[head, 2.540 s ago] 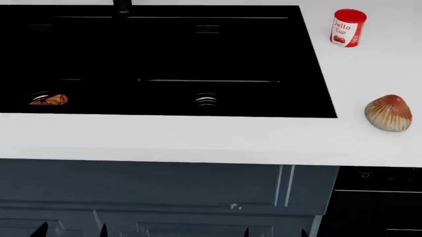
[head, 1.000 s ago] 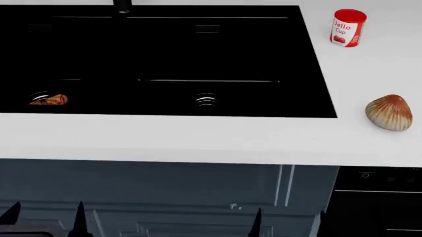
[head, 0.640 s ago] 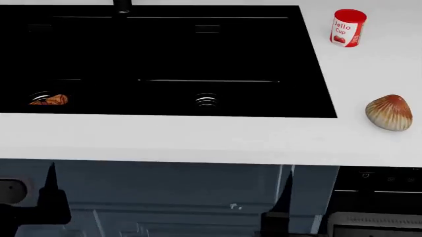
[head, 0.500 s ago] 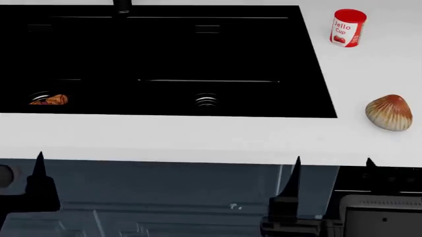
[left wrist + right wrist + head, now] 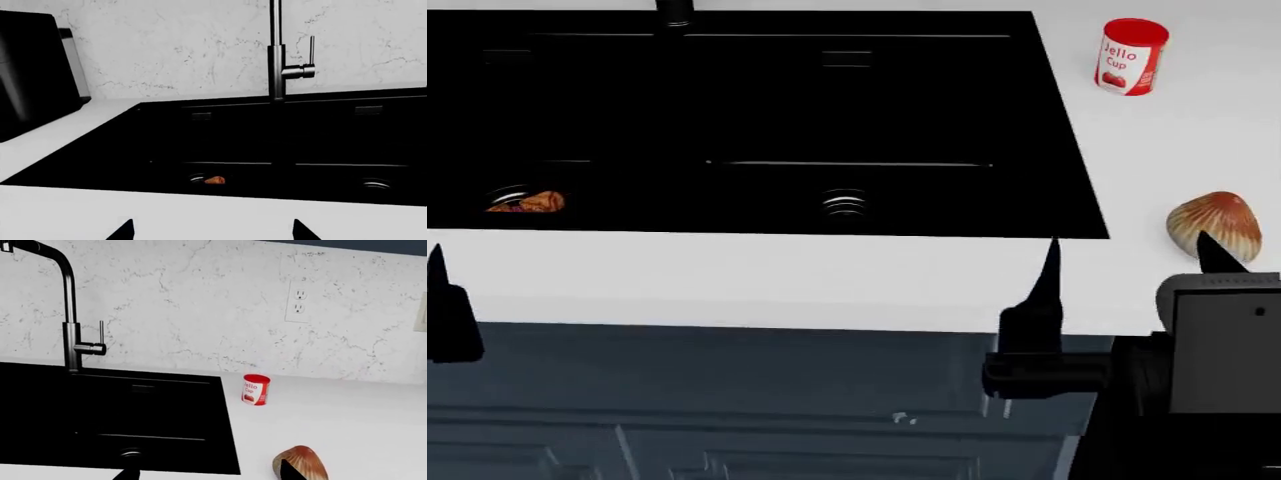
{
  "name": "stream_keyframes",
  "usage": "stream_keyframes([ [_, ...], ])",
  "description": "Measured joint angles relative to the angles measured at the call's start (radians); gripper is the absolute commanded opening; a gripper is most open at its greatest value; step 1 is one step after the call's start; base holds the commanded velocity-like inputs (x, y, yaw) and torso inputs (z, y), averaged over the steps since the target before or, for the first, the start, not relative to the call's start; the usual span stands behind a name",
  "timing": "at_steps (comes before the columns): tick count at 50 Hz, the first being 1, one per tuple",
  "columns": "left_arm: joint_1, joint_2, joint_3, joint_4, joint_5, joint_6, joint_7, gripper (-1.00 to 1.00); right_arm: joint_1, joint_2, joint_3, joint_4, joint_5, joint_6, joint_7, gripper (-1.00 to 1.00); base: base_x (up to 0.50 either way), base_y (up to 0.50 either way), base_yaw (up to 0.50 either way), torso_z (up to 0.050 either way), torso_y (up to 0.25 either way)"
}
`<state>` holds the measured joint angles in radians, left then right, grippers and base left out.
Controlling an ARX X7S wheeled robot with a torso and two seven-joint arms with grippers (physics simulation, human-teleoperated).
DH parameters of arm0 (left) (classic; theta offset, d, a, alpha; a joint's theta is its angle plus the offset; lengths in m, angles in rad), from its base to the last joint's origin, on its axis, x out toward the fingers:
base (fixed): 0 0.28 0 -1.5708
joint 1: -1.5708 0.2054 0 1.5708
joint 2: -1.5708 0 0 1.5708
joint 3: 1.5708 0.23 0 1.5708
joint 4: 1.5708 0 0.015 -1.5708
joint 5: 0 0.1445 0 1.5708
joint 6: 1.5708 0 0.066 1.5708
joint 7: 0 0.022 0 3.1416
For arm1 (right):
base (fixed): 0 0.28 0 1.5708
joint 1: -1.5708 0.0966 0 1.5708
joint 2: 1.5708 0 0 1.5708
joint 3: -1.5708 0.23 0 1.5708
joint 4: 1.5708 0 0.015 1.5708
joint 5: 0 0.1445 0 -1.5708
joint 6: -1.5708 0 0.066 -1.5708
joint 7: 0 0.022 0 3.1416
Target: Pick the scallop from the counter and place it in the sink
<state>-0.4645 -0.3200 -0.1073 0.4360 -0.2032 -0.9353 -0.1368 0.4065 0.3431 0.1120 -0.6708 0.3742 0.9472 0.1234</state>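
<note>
The scallop (image 5: 1217, 220), a tan-brown ribbed shell, lies on the white counter (image 5: 761, 280) to the right of the black sink (image 5: 761, 100). It also shows in the right wrist view (image 5: 305, 460). My right gripper (image 5: 1128, 262) is open and empty at the counter's front edge. Its right fingertip (image 5: 1214, 255) overlaps the scallop's near side; whether it touches is unclear. My left gripper (image 5: 211, 231) is open and empty over the counter's front strip before the sink's left part. In the head view only one of its fingers (image 5: 441, 300) shows, at the left edge.
A red jello cup (image 5: 1130, 56) stands on the counter behind the scallop. A reddish-brown lump (image 5: 527, 202) lies in the sink's left part near a drain. Another ringed drain (image 5: 845, 203) sits mid-sink. The black tap (image 5: 70, 335) rises at the sink's back. Dark cabinets lie below the counter.
Both grippers have risen from below the counter front up to the counter's edge. The right fingertip now overlaps the scallop. The scallop, cup and lump have not moved.
</note>
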Motion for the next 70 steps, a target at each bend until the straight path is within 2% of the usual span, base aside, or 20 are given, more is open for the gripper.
stream_keyframes([
  [55,-0.004,-0.008,-0.009,0.022,-0.037,-0.013,0.0,1.0,0.015,-0.018,0.044,-0.025,0.076,0.016,0.003,1.0,0.35,0.01,0.0,0.0,0.0],
  [70,0.0,-0.009,-0.006,0.016,-0.041,-0.007,-0.002,1.0,0.007,-0.016,0.053,-0.039,0.095,0.038,0.013,1.0,0.03,0.0,0.0,0.0,0.0],
])
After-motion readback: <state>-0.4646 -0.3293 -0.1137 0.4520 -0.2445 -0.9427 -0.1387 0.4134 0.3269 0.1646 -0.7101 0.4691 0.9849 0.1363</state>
